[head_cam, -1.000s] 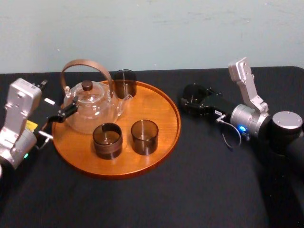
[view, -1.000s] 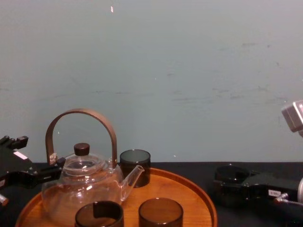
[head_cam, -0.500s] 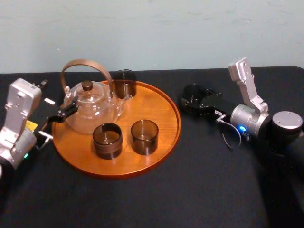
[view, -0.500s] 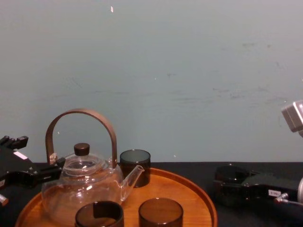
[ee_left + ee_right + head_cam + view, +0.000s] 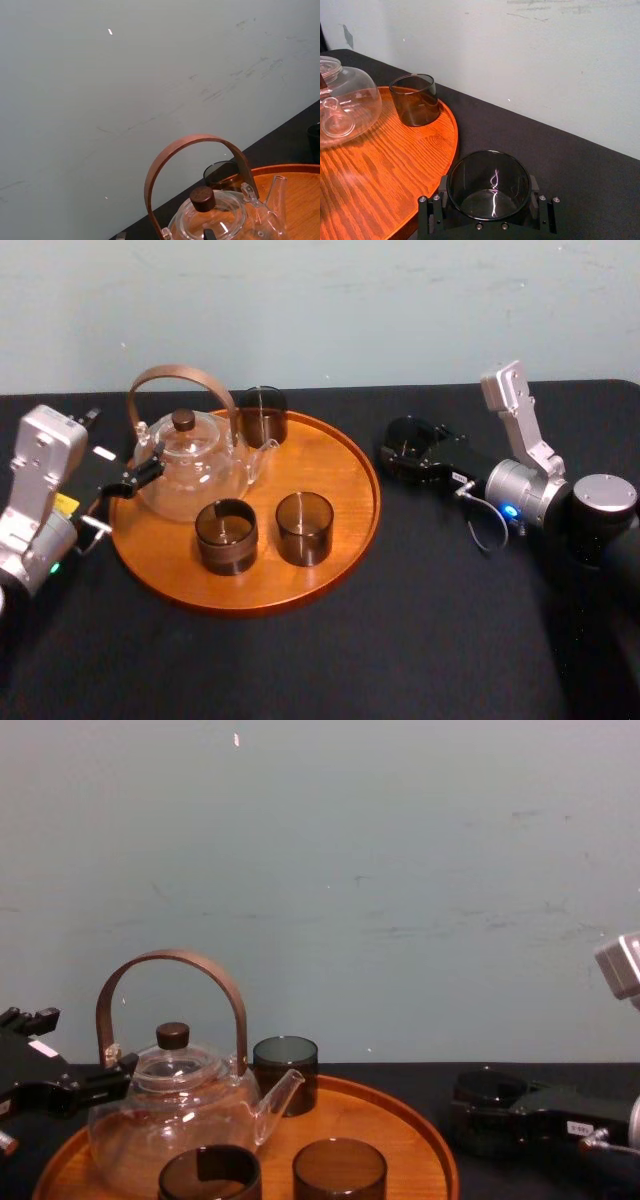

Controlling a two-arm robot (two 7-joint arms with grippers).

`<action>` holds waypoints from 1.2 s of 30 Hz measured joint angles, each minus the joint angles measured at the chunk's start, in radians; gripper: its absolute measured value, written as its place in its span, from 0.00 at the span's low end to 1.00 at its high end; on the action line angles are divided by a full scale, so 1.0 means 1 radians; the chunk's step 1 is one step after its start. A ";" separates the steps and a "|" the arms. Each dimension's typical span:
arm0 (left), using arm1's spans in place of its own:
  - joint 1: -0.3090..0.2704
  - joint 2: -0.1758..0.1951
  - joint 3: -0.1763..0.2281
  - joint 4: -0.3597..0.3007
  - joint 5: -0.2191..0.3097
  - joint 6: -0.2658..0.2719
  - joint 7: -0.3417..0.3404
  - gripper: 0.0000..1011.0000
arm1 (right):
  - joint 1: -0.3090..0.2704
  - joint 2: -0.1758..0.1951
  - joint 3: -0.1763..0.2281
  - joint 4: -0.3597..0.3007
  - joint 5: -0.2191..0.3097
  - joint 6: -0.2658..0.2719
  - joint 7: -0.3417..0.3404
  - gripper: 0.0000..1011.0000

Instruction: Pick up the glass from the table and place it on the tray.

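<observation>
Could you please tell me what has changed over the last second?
Nothing visibly changed. The right tool stays closed around the glass just off the rim of the tray, and the left tool stays beside the teapot.

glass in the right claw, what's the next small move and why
Probably lift straight up: the right claw looks closed around the glass, which stands on the table beside the rimmed tray; the left claw idles by the teapot.

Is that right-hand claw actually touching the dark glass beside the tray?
Touching. In the right wrist view the right gripper's fingers sit against both sides of the glass, with no gap showing.
</observation>
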 joint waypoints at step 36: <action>0.000 0.000 0.000 0.000 0.000 0.000 0.000 0.99 | 0.003 -0.009 0.019 0.010 0.006 -0.003 0.052 0.90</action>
